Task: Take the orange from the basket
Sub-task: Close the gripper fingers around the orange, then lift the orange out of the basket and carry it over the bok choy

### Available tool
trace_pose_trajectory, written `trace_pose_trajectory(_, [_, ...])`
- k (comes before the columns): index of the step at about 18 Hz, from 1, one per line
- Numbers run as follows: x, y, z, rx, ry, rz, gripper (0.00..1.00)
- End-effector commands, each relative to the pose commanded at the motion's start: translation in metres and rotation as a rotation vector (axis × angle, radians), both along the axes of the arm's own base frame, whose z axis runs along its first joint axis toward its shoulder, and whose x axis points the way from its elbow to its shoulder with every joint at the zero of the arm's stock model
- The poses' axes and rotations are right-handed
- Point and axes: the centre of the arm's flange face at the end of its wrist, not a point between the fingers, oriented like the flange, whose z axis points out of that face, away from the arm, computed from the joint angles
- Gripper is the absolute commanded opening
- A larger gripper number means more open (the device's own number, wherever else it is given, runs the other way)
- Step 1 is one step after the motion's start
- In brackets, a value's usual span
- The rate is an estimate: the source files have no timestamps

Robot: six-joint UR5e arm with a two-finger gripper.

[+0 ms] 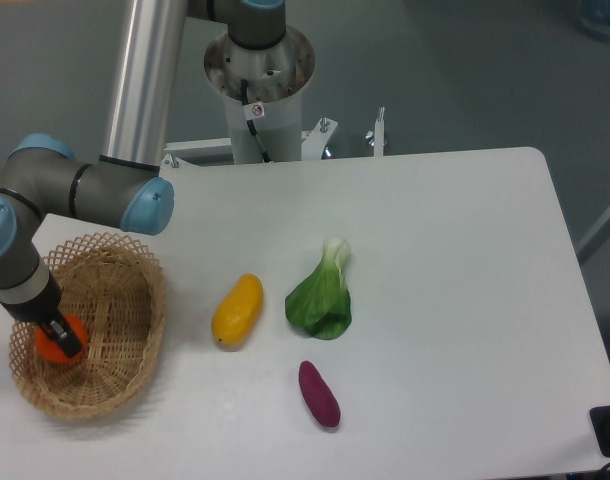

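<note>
The orange (51,346) is a small bright round fruit at the left side of the woven wicker basket (115,385), which stands at the table's front left. My gripper (61,336) reaches down into the basket from above and is shut on the orange, its dark fingers crossing the fruit's top. The arm's wrist hides the upper left part of the fruit and the basket's left rim.
A yellow-orange mango-like fruit (237,310) lies right of the basket. A green leafy vegetable (322,295) sits near the table's middle, with a purple sweet potato (319,394) in front of it. The arm's base column (257,85) stands at the back edge.
</note>
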Motion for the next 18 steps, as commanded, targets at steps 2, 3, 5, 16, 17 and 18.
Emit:
trace_pose_trajectory(2, [0.0,0.0,0.015,0.023,0.004,0.0,0.52])
trace_pose_trajectory(3, [0.0,0.002,0.024,0.035,0.005,0.001,0.52])
trace_pose_trajectory(5, [-0.005,0.005,0.053,0.077,0.013,0.008,0.52])
trace_pose_trajectory(16, [-0.185,-0.053,0.179,0.157,0.092,0.133,0.52])
trace_pose_trajectory(17, [-0.2,-0.061,0.185,0.152,0.09,0.143,0.52])
trace_pose_trajectory(18, [-0.22,-0.07,0.193,0.158,0.091,0.15,0.52])
